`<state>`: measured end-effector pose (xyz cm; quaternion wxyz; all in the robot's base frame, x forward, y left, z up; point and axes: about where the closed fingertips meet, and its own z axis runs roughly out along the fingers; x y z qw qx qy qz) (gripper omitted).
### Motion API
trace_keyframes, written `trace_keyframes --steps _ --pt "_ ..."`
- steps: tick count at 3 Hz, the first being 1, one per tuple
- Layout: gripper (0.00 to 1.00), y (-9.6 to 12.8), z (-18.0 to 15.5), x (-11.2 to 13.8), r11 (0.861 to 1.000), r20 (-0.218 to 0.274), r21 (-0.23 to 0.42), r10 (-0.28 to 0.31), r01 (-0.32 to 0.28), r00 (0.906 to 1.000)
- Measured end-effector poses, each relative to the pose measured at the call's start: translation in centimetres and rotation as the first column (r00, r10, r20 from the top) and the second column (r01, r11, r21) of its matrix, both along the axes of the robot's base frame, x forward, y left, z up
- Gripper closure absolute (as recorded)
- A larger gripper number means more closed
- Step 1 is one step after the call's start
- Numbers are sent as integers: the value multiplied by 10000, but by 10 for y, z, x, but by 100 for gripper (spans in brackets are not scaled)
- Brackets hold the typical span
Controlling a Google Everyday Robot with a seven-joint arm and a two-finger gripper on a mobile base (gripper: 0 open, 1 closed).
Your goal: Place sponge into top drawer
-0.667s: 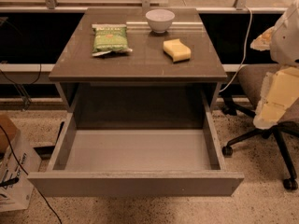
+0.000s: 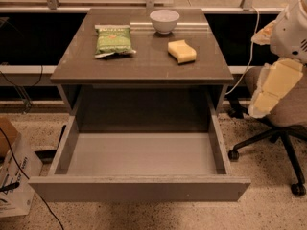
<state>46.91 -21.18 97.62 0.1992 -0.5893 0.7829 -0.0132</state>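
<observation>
The pale-yellow sponge [image 2: 182,51] lies on the right part of the brown tabletop [image 2: 144,66], in front of a white bowl [image 2: 164,20]. The top drawer [image 2: 139,188] is pulled fully open below the table, and its light grey floor [image 2: 141,153] is bare. Only my open gripper's white body [image 2: 291,28] and beige padded fingers [image 2: 273,87] show at the right edge, well right of the table. My gripper itself is in view.
A green snack packet [image 2: 113,40] lies on the table's left part. An office chair [image 2: 283,128] stands at the right, behind the arm. A cardboard box [image 2: 12,176] and cables sit on the floor at the left. A window ledge runs behind the table.
The gripper's beige fingers have shifted slightly left and up at the right edge. The sponge, bowl, packet and drawer have not moved.
</observation>
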Motion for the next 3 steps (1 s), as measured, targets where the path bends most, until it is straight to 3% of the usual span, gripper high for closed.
trace_keyframes --steps 1,2,3 --pt "0 5 -3 48 9981 273 610 103 -119 9996" --pt "0 5 -3 48 9981 274 611 103 -119 9996" --pt "0 17 -20 73 9937 462 1113 79 -130 9989"
